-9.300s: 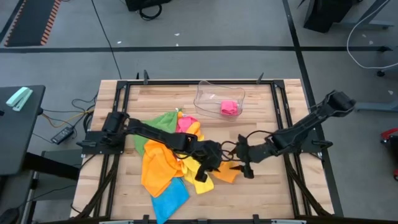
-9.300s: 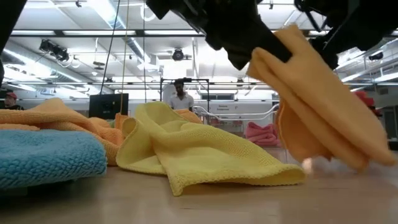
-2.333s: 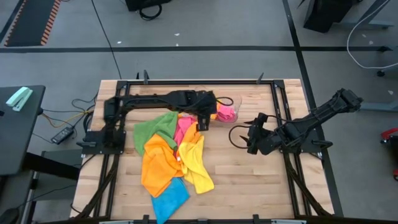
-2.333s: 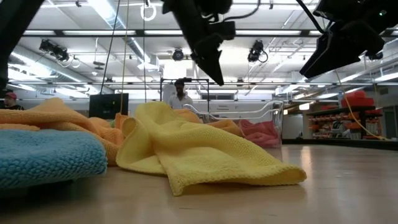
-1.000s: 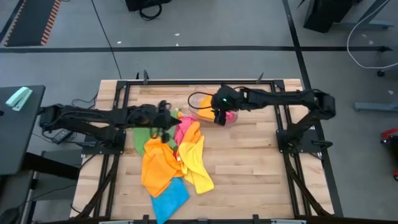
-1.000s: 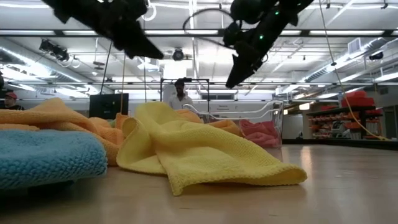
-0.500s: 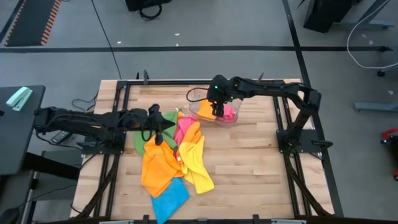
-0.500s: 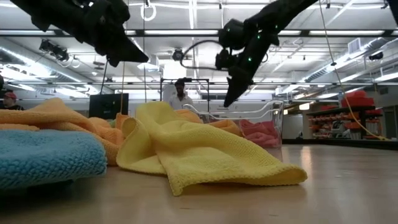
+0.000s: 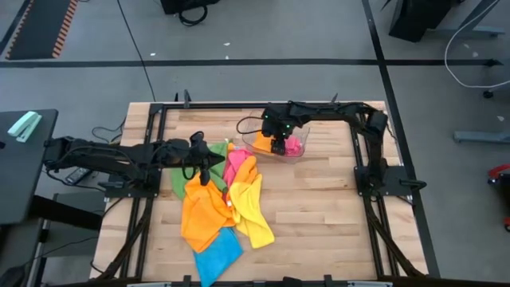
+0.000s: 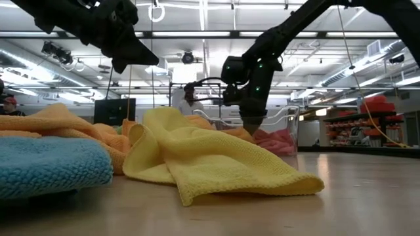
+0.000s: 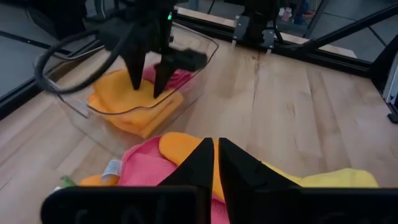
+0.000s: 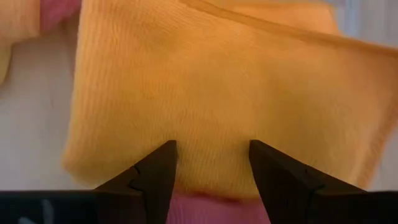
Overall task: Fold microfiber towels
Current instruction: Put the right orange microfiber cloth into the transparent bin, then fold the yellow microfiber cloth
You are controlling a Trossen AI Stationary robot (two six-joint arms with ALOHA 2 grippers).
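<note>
Orange folded towel (image 12: 205, 93) is lying in the clear tray (image 9: 253, 137) beside a pink folded towel (image 9: 293, 144), and the right gripper (image 9: 277, 148) is hanging just over it with its jaws open, empty. The left gripper (image 9: 202, 167) is hovering above the loose pile of towels (image 9: 219, 207) on the wooden table (image 9: 319, 215), its jaws almost closed and holding nothing.

A robotics lab in a big open workshop hall.

Around the wooden tabletop (image 9: 319, 199) in its black metal frame (image 9: 362, 143), grey floor with taped lines is stretching away; beyond it, ceiling strip lights (image 10: 197, 34) are glowing, a person (image 10: 191, 101) is standing, and shelving (image 10: 354, 128) is lining the far side.
</note>
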